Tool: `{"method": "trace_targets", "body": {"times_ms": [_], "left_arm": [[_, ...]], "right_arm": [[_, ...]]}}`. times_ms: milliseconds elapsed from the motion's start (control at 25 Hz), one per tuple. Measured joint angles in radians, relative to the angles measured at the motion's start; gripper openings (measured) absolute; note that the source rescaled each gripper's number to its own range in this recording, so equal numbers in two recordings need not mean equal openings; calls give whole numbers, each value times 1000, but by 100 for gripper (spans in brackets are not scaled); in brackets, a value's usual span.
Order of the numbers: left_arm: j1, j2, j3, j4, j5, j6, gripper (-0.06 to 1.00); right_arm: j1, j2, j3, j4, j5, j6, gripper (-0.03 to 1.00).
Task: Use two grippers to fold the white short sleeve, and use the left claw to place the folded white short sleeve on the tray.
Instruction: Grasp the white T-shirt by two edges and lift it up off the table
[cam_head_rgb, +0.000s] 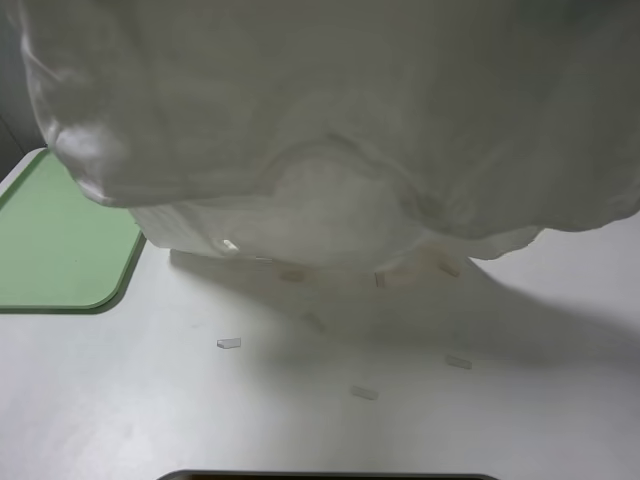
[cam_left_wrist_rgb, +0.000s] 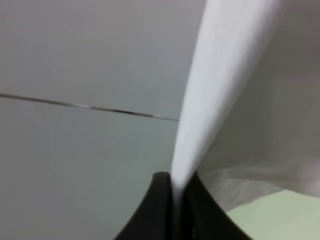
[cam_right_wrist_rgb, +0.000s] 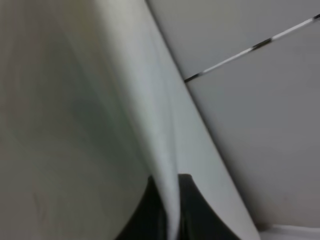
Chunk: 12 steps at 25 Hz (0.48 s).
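Note:
The white short sleeve (cam_head_rgb: 330, 120) hangs lifted high and fills the upper half of the exterior high view, hiding both arms there. Its lower hem droops to the table near the middle. In the left wrist view my left gripper (cam_left_wrist_rgb: 176, 190) is shut on a taut edge of the white cloth (cam_left_wrist_rgb: 220, 75). In the right wrist view my right gripper (cam_right_wrist_rgb: 171, 200) is shut on another edge of the cloth (cam_right_wrist_rgb: 125, 100). The green tray (cam_head_rgb: 50, 240) lies flat on the table at the left, with the shirt's left edge hanging over its far corner.
The white table (cam_head_rgb: 330, 420) carries several small tape marks, such as one at the front left (cam_head_rgb: 228, 343). A dark edge (cam_head_rgb: 330, 476) runs along the table's front. A grey wall with a thin seam (cam_left_wrist_rgb: 90, 107) shows behind the cloth.

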<state>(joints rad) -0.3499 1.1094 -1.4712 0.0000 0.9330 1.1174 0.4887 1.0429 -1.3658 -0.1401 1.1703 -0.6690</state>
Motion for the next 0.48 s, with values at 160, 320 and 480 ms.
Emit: {"method": "trace_targets", "body": {"times_ms": [160,320,480], "left_arm": [[0,0,-46,0,0,0,0],[0,0,-122,0,26,-1,0],[0,-2,-134,0,54,-1,0]], "right_arm": [[0,-1,-70,-4,6,4,0],[0,-1,-136,-4,11,6,0],[0,-1,-140,0,15,6,0]]}}
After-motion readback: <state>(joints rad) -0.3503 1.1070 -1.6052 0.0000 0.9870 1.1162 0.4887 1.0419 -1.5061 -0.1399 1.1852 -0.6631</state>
